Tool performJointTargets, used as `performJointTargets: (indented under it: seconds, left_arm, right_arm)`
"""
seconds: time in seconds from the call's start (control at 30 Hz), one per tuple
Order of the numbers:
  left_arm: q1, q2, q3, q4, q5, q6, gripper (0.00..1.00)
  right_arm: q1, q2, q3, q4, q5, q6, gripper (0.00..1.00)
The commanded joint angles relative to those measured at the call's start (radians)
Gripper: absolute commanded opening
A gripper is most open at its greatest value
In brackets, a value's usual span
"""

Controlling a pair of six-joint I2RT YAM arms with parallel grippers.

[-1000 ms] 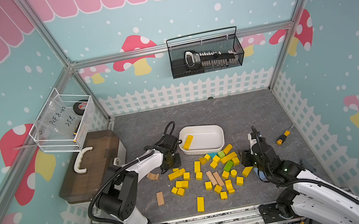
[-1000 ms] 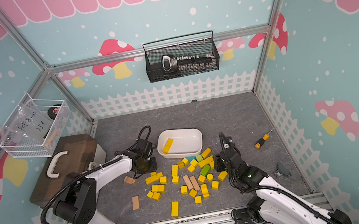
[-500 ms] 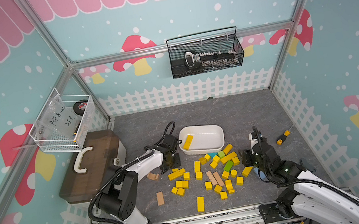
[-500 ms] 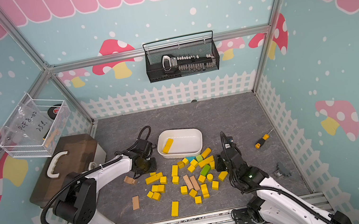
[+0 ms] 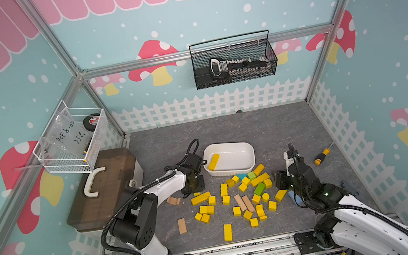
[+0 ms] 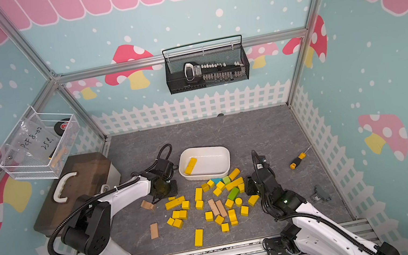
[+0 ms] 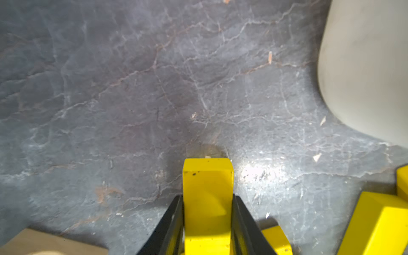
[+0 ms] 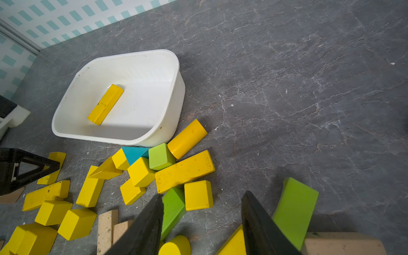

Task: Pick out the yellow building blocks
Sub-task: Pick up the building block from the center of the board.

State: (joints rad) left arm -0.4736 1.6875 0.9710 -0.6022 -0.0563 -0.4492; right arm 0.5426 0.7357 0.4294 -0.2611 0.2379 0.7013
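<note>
Many glossy yellow building blocks [image 5: 200,198], cubes and bars, litter the surface [image 5: 254,130]; left gripper [image 7: 207,198] jaws clamp one speckled block [image 7: 207,176], right gripper [image 8: 203,195] jaws stand apart.

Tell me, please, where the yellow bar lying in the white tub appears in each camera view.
A top view: the yellow bar lies in the white tub, at its left end, near picture centre.
A top view: same spot in the tub, slightly left of centre.
Left wrist: not in it; only the tub's outer wall shows.
Right wrist: flat on the tub's floor.
Shared landmark: the white tub.
</note>
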Motion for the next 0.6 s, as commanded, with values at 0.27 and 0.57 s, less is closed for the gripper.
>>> performJointTargets:
  seconds: [0.27, 0.57]
  left_arm:
    - [-0.002, -0.054, 0.100, -0.077, 0.016, 0.022, 0.26]
    - [-0.058, -0.063, 0.405, -0.199, 0.049, 0.057, 0.28]
  right_arm:
    - [-0.017, -0.011, -0.020, 0.014, -0.014, 0.021, 0.57]
    - [-0.035, -0.036, -0.033, 0.014, -0.029, 0.024, 0.57]
